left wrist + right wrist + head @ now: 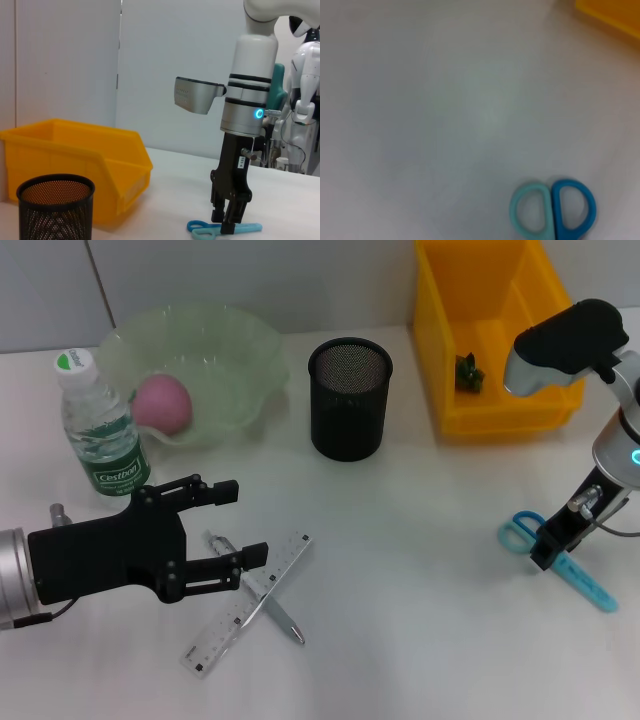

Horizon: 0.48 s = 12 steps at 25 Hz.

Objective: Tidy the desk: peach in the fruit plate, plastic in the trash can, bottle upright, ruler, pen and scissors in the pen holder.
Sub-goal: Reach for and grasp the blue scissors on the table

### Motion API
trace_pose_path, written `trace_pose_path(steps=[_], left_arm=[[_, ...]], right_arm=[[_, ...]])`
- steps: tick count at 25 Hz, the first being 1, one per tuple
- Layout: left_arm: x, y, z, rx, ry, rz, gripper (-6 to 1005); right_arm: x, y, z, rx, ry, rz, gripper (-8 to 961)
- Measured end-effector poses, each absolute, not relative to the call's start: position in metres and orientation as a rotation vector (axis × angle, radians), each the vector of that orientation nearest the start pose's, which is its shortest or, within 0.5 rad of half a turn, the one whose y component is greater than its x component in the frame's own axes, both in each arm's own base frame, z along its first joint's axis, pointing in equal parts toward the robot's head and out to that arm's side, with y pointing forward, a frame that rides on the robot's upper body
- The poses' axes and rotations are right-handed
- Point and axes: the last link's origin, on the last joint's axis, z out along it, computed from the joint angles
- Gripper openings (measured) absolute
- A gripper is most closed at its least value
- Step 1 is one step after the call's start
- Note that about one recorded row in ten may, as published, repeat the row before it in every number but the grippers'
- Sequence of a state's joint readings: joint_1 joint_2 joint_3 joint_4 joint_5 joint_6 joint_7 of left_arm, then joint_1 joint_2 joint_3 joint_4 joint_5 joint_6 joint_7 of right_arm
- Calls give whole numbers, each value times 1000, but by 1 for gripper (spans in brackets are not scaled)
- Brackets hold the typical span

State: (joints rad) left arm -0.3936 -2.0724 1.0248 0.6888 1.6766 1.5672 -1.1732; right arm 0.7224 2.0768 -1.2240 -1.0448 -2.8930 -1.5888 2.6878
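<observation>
Two arms are in play over the white desk [420, 570]. Nearest us, the ruler [250, 602] lies flat with the pen [262, 592] crossed on top of it, and the left gripper [235, 523] hangs right at that crossing, fingers spread wide, the lower finger [240, 560] partly hiding the pen. Off to the right, the right gripper [547, 548] is down on the blue scissors [560, 560], fingertips either side of the blades; whether they are actually pinching, I cannot tell. Further back, the bottle [98, 425] stands upright beside the green fruit plate [240, 350], peach [162, 404] already inside. The mesh pen holder [349, 398] sits mid-desk, and the yellow bin [490, 335] at the far right holds a small dark green scrap [468, 374].
</observation>
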Motion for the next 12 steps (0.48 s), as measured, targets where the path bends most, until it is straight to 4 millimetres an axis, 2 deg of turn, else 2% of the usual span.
trace_pose_path(steps=[12], left_arm=[[-253, 297, -16, -2767, -323, -842, 810]], right_arm=[[243, 364, 9, -2289, 1274, -823, 386]])
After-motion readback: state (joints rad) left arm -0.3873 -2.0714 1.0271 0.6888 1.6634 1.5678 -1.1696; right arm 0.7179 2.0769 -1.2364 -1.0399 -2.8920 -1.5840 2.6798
